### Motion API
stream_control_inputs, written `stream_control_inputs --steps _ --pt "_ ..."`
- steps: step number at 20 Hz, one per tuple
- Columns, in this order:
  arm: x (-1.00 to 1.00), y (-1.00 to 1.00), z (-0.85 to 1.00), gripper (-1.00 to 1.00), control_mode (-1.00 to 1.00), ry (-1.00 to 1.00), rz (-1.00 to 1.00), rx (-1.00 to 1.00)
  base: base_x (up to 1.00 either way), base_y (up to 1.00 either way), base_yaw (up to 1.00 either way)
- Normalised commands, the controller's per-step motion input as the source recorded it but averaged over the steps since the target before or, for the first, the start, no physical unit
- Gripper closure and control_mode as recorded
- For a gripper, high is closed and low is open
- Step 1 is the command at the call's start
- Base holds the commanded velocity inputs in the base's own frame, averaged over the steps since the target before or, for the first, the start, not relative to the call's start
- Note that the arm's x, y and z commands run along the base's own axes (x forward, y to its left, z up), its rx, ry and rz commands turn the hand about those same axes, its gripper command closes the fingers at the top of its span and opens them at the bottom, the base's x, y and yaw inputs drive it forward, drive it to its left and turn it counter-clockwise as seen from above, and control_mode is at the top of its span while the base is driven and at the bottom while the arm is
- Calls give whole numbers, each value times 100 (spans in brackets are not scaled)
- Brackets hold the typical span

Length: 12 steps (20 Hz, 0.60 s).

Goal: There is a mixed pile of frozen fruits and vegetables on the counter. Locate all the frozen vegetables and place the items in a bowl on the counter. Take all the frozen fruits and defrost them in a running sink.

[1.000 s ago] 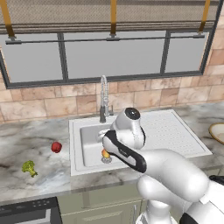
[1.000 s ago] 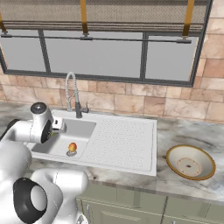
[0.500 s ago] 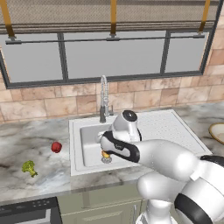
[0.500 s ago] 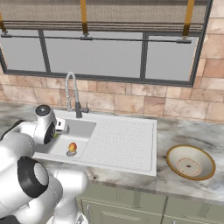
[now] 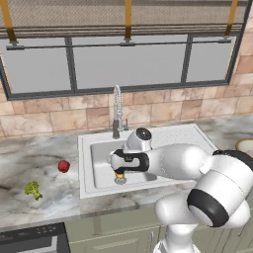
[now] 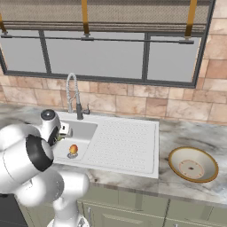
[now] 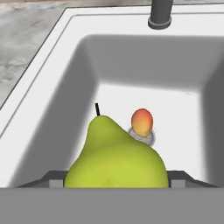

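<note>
Hand view: we are gripping the pear over the sink, and our arm has been swinging farther in above the peach on the drain; the pear is nearly placed

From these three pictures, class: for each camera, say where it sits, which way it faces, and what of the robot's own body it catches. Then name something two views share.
Left base view: behind the arm on its left, looking forward and down at the sink; the white arm crosses from lower right.
Right base view: behind on its right, facing the same sink and the bowl; the arm rises at lower left.
Hand view: on the hand, looking down into the basin; the pincer grips a pear.
Shared: the orange fruit on the drain appears in all three.
</note>
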Motion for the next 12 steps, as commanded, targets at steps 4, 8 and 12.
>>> stream_control_inputs --steps 4,8,12 --pt "21 0 -29 100 -100 3 0 0 0 0 0" --pt "17 0 -27 100 -100 2 0 0 0 0 0" --pt "15 0 -26 100 -100 1 0 0 0 0 0"
